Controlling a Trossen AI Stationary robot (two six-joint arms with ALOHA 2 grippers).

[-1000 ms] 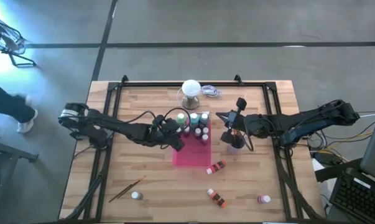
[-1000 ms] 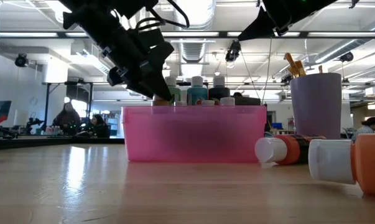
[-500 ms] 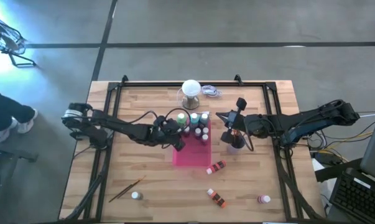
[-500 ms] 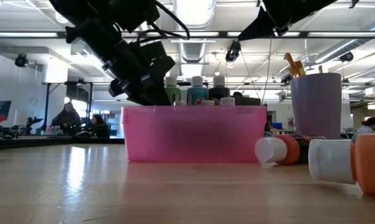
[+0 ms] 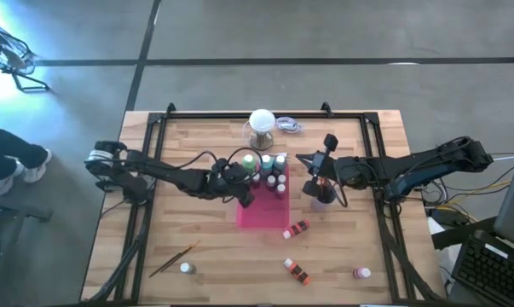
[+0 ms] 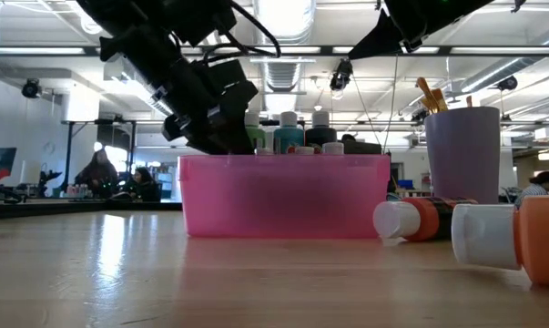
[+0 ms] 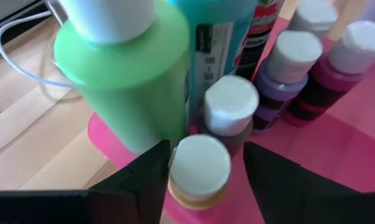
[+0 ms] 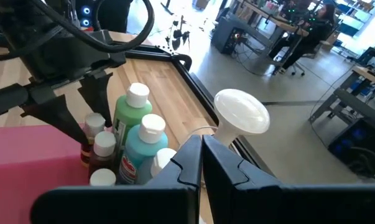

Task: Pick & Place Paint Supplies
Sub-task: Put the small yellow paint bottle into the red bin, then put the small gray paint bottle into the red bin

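A pink tray (image 5: 262, 209) holds several white-capped paint bottles at its far end, among them a green bottle (image 7: 128, 74) and a teal bottle (image 7: 221, 34). My left gripper (image 5: 240, 186) reaches into the tray's far left corner, part open around a small orange-brown bottle with a white cap (image 7: 199, 167) beside the green one. My right gripper (image 5: 319, 175) is shut and hovers above a purple cup (image 6: 462, 164) that holds brown-handled brushes (image 6: 429, 94). My left gripper has the small bottle between its two fingers, one on each side of the body (image 7: 190, 200) just below the white cap. The fingers slant down from the table's left. The bottle stands upright; whether its bottom rests on the tray floor is hidden by the tray wall.
A white ball-topped clear stand (image 5: 262, 124) stands behind the tray. Two orange bottles (image 5: 297, 228) (image 5: 297, 271), a pink bottle (image 5: 361, 273), a small bottle (image 5: 186, 268) and a brush (image 5: 173, 259) lie loose on the near half of the table.
My left gripper has gone down and a little toward the right with the small bottle, into the tray's far left corner.
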